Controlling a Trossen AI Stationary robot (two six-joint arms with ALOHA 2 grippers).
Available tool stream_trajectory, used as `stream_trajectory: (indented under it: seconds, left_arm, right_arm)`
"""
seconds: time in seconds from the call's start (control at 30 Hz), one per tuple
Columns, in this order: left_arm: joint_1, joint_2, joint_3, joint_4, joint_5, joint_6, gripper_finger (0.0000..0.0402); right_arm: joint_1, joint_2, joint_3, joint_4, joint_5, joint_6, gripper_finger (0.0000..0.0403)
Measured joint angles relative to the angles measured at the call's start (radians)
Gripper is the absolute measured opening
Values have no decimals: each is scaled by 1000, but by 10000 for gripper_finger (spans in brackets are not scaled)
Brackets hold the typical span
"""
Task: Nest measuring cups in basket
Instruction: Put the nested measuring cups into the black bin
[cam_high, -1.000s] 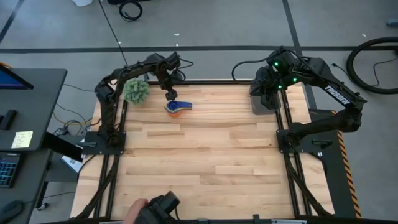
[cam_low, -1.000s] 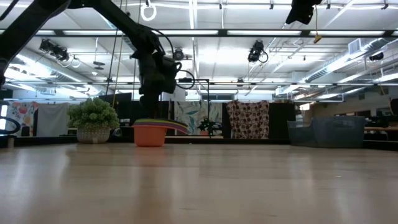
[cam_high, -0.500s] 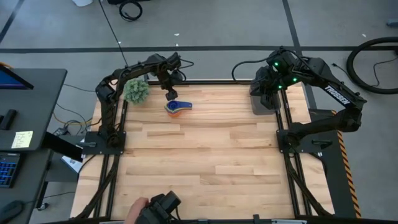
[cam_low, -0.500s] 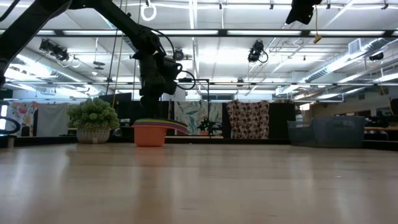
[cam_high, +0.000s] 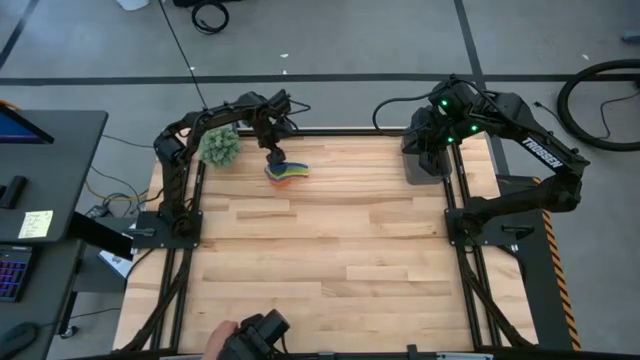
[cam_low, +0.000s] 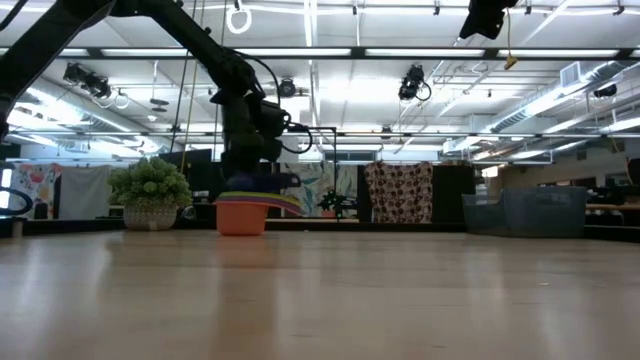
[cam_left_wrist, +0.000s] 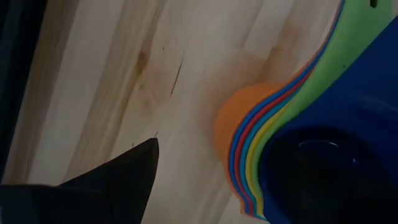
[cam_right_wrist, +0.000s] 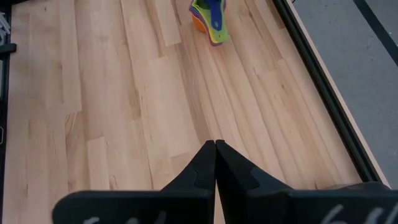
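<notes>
Wooden table (cam_high: 320, 250) under bright ceiling lights, hall behind cluttered with hangings and dark bins. Near the far edge, left of centre: cups (cam_high: 285, 172) nested in one stack, standing on the bare wood and not in any container. Orange outermost at the base, then blue, red, light blue, yellow and green rims fanned out, dark blue innermost on top; same stack seen in the low view (cam_low: 243, 212), the left wrist view (cam_left_wrist: 298, 143) and the right wrist view (cam_right_wrist: 209, 17). Handles fanned to one side.

Left gripper (cam_high: 273, 155) directly over the stack's far side, fingers spread wide, holding nothing; one dark finger (cam_left_wrist: 118, 180) seen beside the orange wall, apart from it. From table height, gripper (cam_low: 245, 165) just above the top cup; contact cannot be told.

Plant (cam_high: 220, 147) in a pale pot just beside the stack, toward the left corner.

Basket (cam_high: 428, 165) at the far right corner, well apart from the cups, largely covered by the right arm; contents cannot be told. Right gripper (cam_right_wrist: 215, 149) waiting above that corner, fingers pressed together, empty.

Hand (cam_high: 218, 338) at the near edge on a dark device.
</notes>
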Motion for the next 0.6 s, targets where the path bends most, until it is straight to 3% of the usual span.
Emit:
stream_trajectory:
  seconds: [0.6]
  left_arm:
    - [-24, 0, 27, -49, 18, 21, 316]
  right_arm:
    - [0, 0, 0, 0, 0, 0, 15]
